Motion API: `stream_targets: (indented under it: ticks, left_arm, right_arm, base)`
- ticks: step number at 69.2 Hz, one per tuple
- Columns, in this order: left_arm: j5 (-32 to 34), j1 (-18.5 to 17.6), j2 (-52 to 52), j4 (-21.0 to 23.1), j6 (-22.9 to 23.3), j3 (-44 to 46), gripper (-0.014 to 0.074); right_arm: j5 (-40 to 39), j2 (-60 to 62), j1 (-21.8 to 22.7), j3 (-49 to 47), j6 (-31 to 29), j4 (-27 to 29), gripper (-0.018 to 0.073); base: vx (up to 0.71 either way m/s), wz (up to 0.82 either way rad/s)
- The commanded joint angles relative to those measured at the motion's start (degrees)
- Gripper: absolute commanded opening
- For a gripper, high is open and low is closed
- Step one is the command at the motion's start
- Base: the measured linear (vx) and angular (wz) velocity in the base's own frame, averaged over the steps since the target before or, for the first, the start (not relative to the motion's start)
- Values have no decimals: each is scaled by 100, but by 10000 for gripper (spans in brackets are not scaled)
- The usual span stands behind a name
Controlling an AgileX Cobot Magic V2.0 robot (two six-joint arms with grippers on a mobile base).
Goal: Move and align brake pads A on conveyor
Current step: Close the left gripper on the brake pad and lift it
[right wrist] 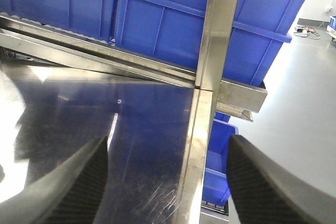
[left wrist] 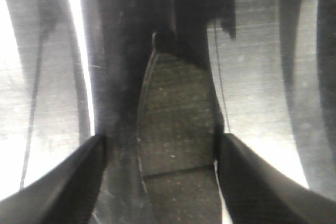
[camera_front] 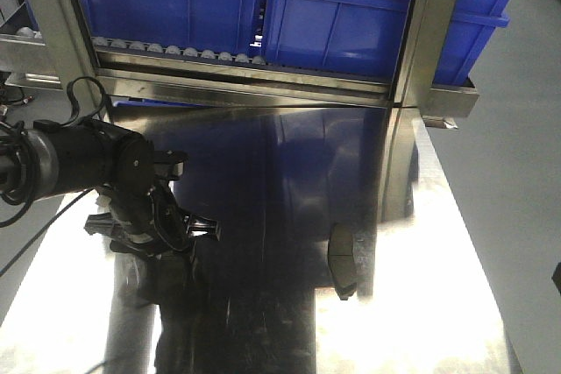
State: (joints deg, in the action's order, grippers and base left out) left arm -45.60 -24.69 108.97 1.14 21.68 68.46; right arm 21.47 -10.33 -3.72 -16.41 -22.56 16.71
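In the left wrist view a dark grey brake pad (left wrist: 178, 124) with a thin groove across it lies flat on the shiny steel tabletop (left wrist: 47, 108). My left gripper (left wrist: 163, 182) is open around it. The right finger (left wrist: 262, 182) is close against the pad's edge and the left finger (left wrist: 63, 182) stands apart from it. The front view shows the left gripper (camera_front: 158, 243) low over the table's left side, hiding that pad. Another brake pad (camera_front: 341, 260) lies further right. My right gripper (right wrist: 168, 192) is open and empty over the table's right edge.
A steel roller rack with blue bins (camera_front: 351, 15) stands along the table's far edge, with an upright steel post (camera_front: 421, 50) at the right. Grey floor (camera_front: 517, 172) lies beyond the table's right edge. In the right wrist view another blue bin (right wrist: 220, 150) sits lower down.
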Motion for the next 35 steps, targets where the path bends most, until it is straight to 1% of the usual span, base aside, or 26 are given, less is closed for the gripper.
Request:
stream_targets:
  ticks: [1,6,14,19,30,35]
  left_arm:
    - [265,-23,22,96,46,59,356]
    - [302,-23,61,96,40,59,269]
    - [363,-23,96,96,33,59,88]
    - [366,-23,89,40,-18,59,-9]
    - [251,-23,49,-114,-19,53,-7]
    - [356,-23,-71,-187,-19,-87,-7]
  right_arm:
    - [-385,-72,8,-143,-54,30,473]
    - [-385,-72,8,-143,-54,30,473]
    - [-385,-72,8,-143,-54,30,473]
    - [-385,-72,8,-143,-54,30,473]
    - [-385,-72,8,-143,-54,30,473]
    - [-385,-72,8,-143,-54,30,473]
  base:
    - [0,0]
    - [0,0]
    - [0,0]
    - [0,0]
    - [0,0]
    - [0,1]
